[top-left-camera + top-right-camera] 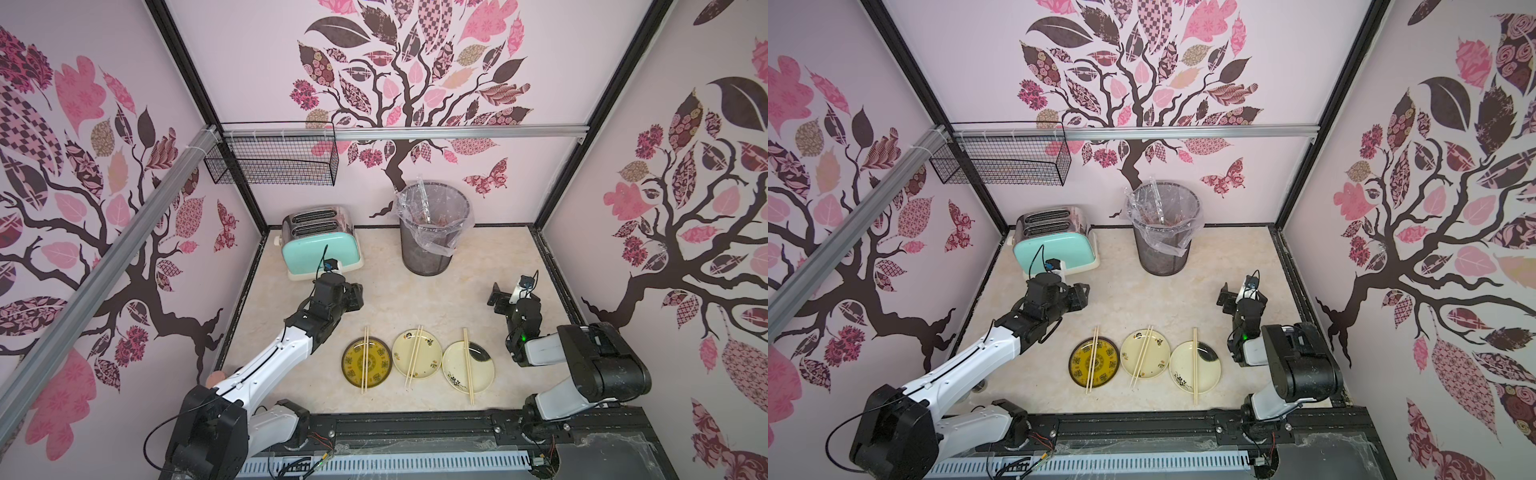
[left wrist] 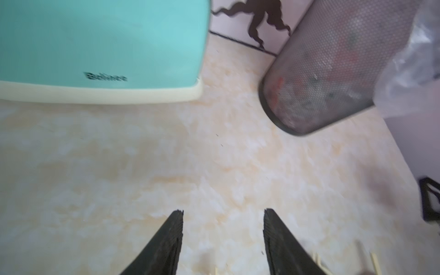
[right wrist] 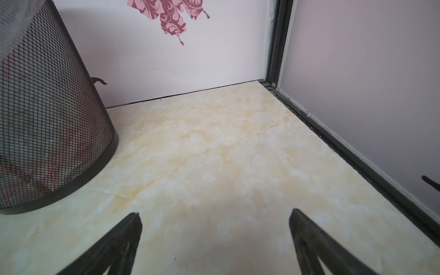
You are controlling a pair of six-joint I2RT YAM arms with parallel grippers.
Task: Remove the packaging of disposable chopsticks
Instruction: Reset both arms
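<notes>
- Three pairs of chopsticks (image 1: pixel 365 359) are bare, one pair per plate. Each lies across its plate and overhangs the rim at both ends.
- Plates sit in a row at the front of the counter (image 1: pixel 415 299): yellow plate (image 1: pixel 349 376), floral cream plate (image 1: pixel 432 365) in the middle, then the cream plate with a dark patch (image 1: pixel 484 376), nearest the right arm.
- Packaging (image 1: pixel 423 199): clear sleeves inside the mesh bin (image 1: pixel 426 257) at the back wall. One sleeve end pokes up above the rim and reddish print shows in a top view. Can't tell the count.
- Clear bin liner (image 1: pixel 442 245) spills over the bin's front rim.
- Left gripper (image 2: pixel 223 212): jaws partly apart, nothing between them. It hangs over bare counter, between the teal toaster (image 1: pixel 320 249) and the yellow plate.
- Right gripper (image 3: pixel 214 214): jaws spread wide, empty. It is above bare counter, with the bin to one side and the plates well apart from it.
</notes>
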